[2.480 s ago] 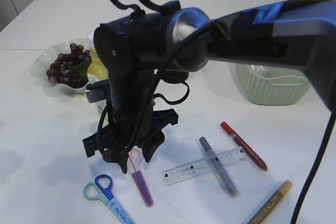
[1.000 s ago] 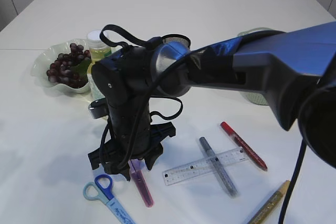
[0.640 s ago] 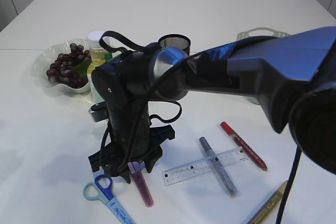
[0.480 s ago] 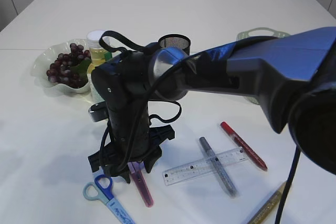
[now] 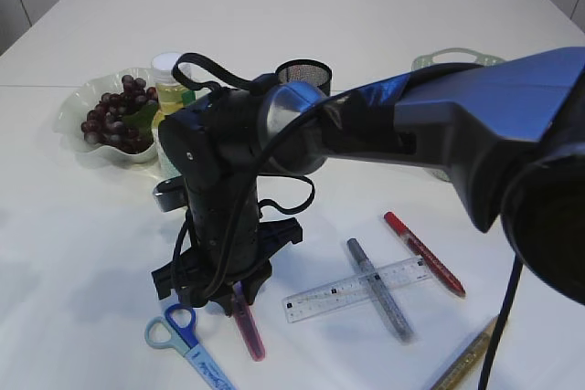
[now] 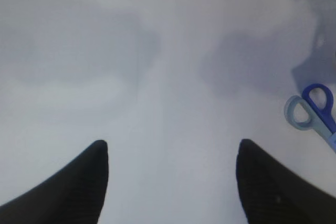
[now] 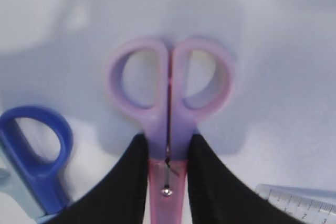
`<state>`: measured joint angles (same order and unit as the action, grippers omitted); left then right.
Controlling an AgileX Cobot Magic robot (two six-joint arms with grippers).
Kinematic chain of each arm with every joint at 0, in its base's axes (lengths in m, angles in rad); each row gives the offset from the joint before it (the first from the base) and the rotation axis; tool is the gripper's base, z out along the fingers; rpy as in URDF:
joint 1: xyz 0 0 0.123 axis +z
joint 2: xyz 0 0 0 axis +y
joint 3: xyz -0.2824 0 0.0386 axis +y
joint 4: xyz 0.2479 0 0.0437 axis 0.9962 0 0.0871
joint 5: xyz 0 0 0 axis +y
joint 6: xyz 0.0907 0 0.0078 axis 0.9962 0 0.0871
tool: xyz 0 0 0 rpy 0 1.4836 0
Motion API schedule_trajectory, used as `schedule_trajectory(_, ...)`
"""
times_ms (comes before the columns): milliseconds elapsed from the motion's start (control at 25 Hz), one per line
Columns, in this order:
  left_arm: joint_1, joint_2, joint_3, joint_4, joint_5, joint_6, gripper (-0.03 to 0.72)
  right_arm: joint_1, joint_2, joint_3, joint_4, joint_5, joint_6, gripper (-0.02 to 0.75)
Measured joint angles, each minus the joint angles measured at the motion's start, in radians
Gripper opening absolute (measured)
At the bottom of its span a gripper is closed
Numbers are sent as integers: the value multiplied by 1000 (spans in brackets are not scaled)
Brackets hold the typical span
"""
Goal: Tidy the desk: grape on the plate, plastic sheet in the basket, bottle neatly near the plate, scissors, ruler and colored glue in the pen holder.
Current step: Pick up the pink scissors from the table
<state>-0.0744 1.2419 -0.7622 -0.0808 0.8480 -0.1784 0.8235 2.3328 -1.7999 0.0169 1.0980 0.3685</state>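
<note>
Pink plastic sits pinched between my right gripper (image 7: 167,169) jaws: they are nearly closed on the pink scissors (image 7: 168,124) just below the handle loops, near the tabletop's front edge. My left gripper (image 6: 170,182) hangs wide open, holding nothing. If I lift now, I judge the scissors could pivot or slip, because the grip is narrow. Two scissors by count, the other being the blue scissors (image 5: 187,340); one ruler (image 5: 356,289); three glue pens (image 5: 379,289); farther back one pen holder (image 5: 303,71), bottle (image 5: 170,79), plate (image 5: 69,116) and basket (image 5: 457,59).

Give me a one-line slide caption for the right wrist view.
Right gripper closed on the pink scissors just below the handles, blue scissors alongside.
</note>
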Motion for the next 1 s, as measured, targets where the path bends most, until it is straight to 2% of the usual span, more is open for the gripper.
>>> schedule_trajectory(360,0,0,0,0,0,2,552,-2,-7,-20,5,46,-21,191)
schedule_trajectory(640,0,0,0,0,0,6,552,-56,-97,-20,66,99,-121,191)
schedule_trajectory(840,0,0,0,0,0,8,552,-144,-186,-20,113,113,-210,191)
schedule_trajectory(1000,0,0,0,0,0,10,552,-267,-250,-20,237,113,-324,191)
